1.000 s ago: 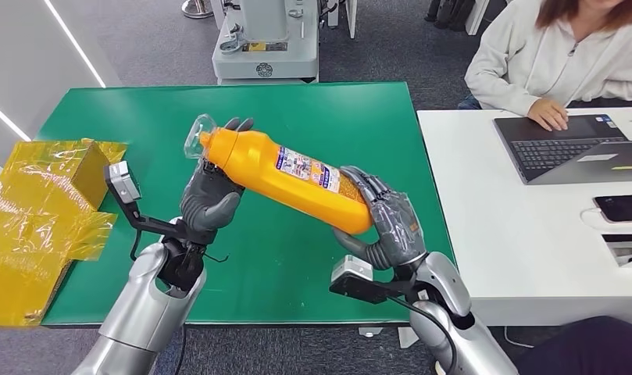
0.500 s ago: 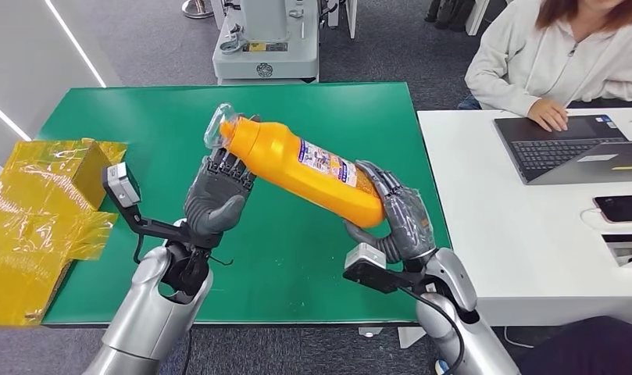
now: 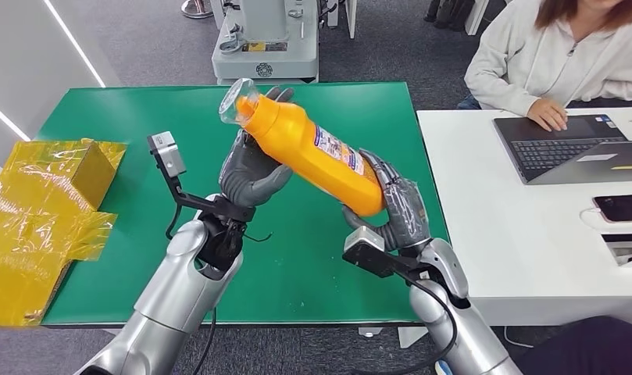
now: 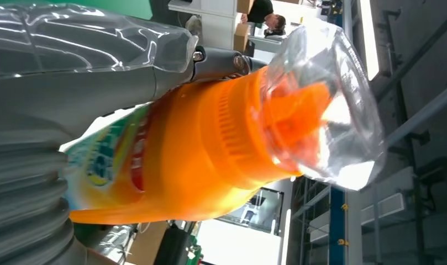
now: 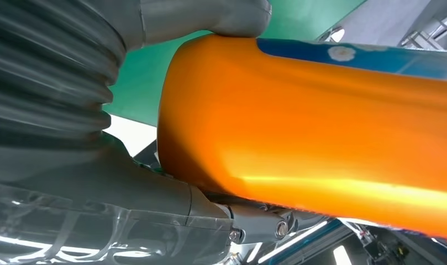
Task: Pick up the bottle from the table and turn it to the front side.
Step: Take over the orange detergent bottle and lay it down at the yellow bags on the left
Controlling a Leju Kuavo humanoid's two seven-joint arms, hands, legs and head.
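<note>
An orange bottle point(image 3: 312, 152) with a printed label and a clear cap point(image 3: 236, 100) is held tilted above the green table point(image 3: 125, 109), cap end up and to the left. My left hand point(image 3: 252, 168) grips the bottle near its neck. My right hand point(image 3: 394, 207) holds its base end. Close up, the left wrist view has the orange neck and clear cap point(image 4: 320, 105) beside my left hand point(image 4: 72, 83). The right wrist view has the orange base point(image 5: 298, 127) resting against my right hand point(image 5: 99, 110).
Crumpled yellow wrapping and a box point(image 3: 39, 211) lie at the table's left edge. A white desk point(image 3: 531, 250) with a laptop point(image 3: 566, 148) and a phone stands to the right, where a person point(image 3: 562, 55) sits. A grey machine point(image 3: 266, 39) stands beyond the table.
The left hand has lifted the bottle's cap end higher and carried it to the right. The left arm has stretched forward over the table.
</note>
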